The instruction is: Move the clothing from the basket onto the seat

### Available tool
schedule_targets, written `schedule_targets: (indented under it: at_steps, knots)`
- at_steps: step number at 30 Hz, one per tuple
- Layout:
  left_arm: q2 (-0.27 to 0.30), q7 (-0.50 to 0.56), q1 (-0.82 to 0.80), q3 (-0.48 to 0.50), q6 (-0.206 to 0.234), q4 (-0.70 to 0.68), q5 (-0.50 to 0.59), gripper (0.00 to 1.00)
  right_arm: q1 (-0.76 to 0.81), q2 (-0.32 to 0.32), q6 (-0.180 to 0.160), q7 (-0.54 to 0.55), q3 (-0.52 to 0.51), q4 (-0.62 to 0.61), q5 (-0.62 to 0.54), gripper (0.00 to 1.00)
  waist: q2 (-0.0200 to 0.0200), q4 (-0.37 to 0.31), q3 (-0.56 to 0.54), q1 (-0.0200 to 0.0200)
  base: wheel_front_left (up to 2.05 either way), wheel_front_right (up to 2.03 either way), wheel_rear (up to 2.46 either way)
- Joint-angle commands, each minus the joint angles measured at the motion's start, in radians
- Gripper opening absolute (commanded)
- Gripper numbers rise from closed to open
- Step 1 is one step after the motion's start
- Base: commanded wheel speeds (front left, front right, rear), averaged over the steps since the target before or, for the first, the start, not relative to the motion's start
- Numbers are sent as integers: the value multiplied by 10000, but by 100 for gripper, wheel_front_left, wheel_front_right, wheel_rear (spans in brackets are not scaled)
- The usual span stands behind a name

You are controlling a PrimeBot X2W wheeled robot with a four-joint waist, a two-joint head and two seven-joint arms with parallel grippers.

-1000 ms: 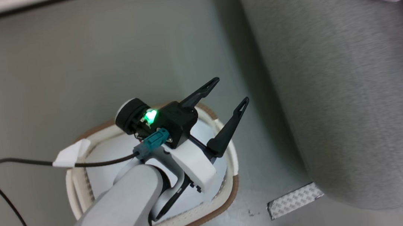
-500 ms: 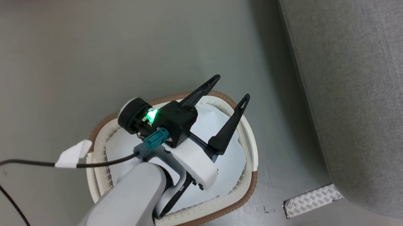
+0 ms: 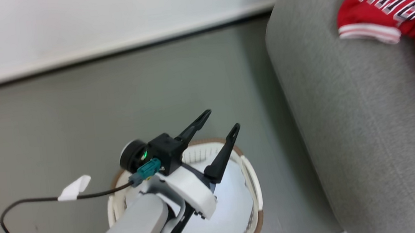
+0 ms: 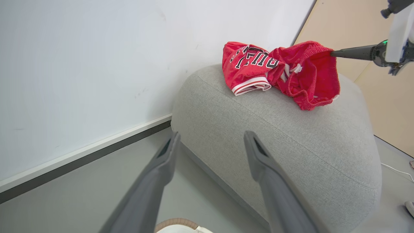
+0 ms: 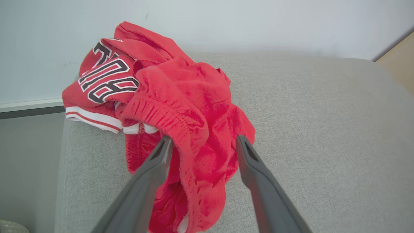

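Red clothing [image 3: 392,0] lies bunched on the top of the grey seat [image 3: 347,125]: a jersey with dark lettering [image 5: 106,77] and a red piece with an elastic waistband [image 5: 187,123]. My right gripper [image 5: 203,139] stands open around that waistband piece, whose cloth drapes between the fingers and over the left fingertip. One of its fingers [image 4: 352,52] touches the cloth's edge. My left gripper [image 3: 221,119] is open and holds nothing, hovering above the cream basket [image 3: 252,181], whose white floor shows. In the left wrist view the left gripper [image 4: 212,134] points at the seat [image 4: 275,139].
A white wall with a dark baseboard [image 3: 108,51] runs behind the grey floor [image 3: 58,128]. A black cable with a white tag [image 3: 72,188] trails from my left wrist. The basket stands on the floor close to the seat's side.
The head camera has swung upward, bringing the wall and more of the clothing on the seat into view. My left gripper stays open above the basket.
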Motion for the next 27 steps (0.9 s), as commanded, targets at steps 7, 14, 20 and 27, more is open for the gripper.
schedule_targets:
  at_steps: [7, 14, 20, 27]
  knots:
    - [-61, -448, 1106, 386, 323, 373, -666, 100, 781, -611, -27, 0, 642, -1476, 538, 100, 0, 50, -2729, 1, 0, 0, 0]
    - [196, -613, 1863, 978, 963, 273, -782, 100, 1681, -772, -27, -925, 687, -3086, 825, 100, 0, 551, -3900, 1, 0, 0, 0]
    - [673, -706, 2515, 1924, 1909, -66, -921, 100, 2924, -156, -27, -2539, 213, -4403, 676, 100, 0, 1056, -4263, 1, 0, 0, 0]
    - [1026, -729, 3890, 3516, 2381, -842, -1221, 100, 4715, 1540, -27, -3523, -504, -5190, -548, 100, 0, 1476, -4500, 1, 0, 0, 0]
